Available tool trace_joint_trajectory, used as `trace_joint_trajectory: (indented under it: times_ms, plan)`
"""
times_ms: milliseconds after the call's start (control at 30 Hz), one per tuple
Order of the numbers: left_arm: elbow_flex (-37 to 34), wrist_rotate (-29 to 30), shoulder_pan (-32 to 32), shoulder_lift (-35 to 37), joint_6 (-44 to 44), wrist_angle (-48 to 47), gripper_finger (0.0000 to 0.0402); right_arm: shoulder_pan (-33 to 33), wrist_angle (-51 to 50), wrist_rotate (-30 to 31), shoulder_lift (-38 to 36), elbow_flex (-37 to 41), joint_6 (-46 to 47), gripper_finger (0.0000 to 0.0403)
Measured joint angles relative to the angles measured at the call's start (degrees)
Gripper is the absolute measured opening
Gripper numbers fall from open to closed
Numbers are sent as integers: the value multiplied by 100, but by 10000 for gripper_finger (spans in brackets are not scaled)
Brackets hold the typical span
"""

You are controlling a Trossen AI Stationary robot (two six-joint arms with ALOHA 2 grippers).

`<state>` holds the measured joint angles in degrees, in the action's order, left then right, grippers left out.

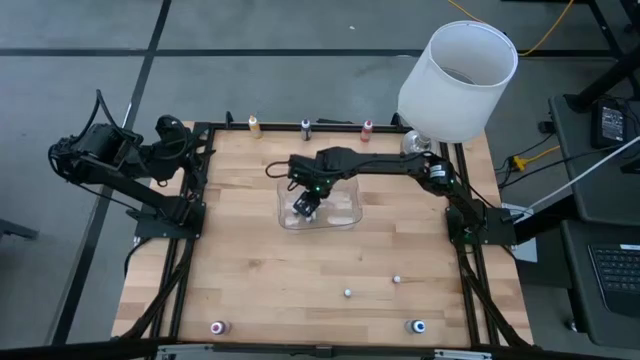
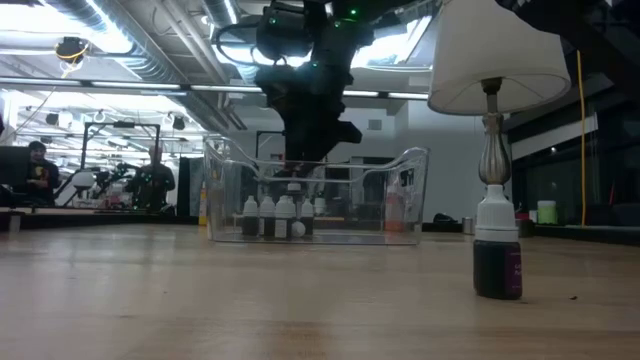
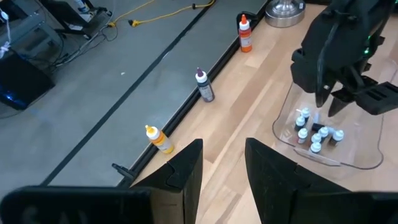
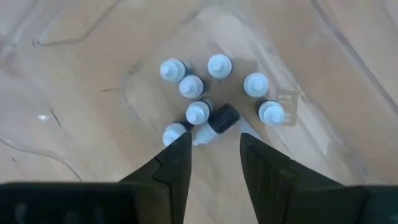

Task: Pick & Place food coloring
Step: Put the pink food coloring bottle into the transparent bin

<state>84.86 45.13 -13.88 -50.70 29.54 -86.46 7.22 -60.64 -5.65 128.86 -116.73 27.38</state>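
The right claw (image 1: 305,207) hangs inside a clear plastic tray (image 1: 345,219) with rounded corners and thin, glossy walls, near the far middle of the table (image 1: 260,280). Its two dark fingers are spread apart and pinch nothing; just below them is a cluster of small bottles (image 4: 199,106) with pale round caps, standing close together, and one dark bottle (image 4: 214,122) lies on its side, touching the others.

The food coloring is spread around the table. At the far edge stand a yellow-orange bottle (image 1: 254,124), a dark purple bottle (image 1: 306,127) and a red bottle (image 1: 368,128), well apart from each other. At the near edge stand a pink bottle (image 1: 217,327) and a blue bottle (image 1: 419,326). Two small bottles with white caps stand between the tray and the near edge.

The left claw (image 3: 222,171) waits at the far left corner of the table, fingers spread, holding nothing.

The table is of light wooden planks with visible grain, in a black metal frame. A lamp (image 1: 457,80) with a white, smooth drum shade and a turned metal stem stands at the far right corner. The floor around is grey concrete with a yellow cable (image 1: 545,35). In the low view the room behind has ceiling pipes and strip lights, and two people (image 2: 40,165) sit far away.
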Motion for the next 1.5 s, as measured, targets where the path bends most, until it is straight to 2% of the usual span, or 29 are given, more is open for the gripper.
trace_joint_trajectory:
  times_ms: [400,633,833,1500]
  plan:
    - [0,-515,0,56,168,-374,116,-333,-57,9,0,0,541,138]
    - [2,-656,1,312,-707,-361,116,-361,-54,592,3,0,1886,138]
    - [2,-1171,-1,568,-1246,-358,116,-291,17,671,176,0,2611,138]
    - [2,-1195,1,1049,-1381,-356,116,-339,-224,833,380,2,3093,138]
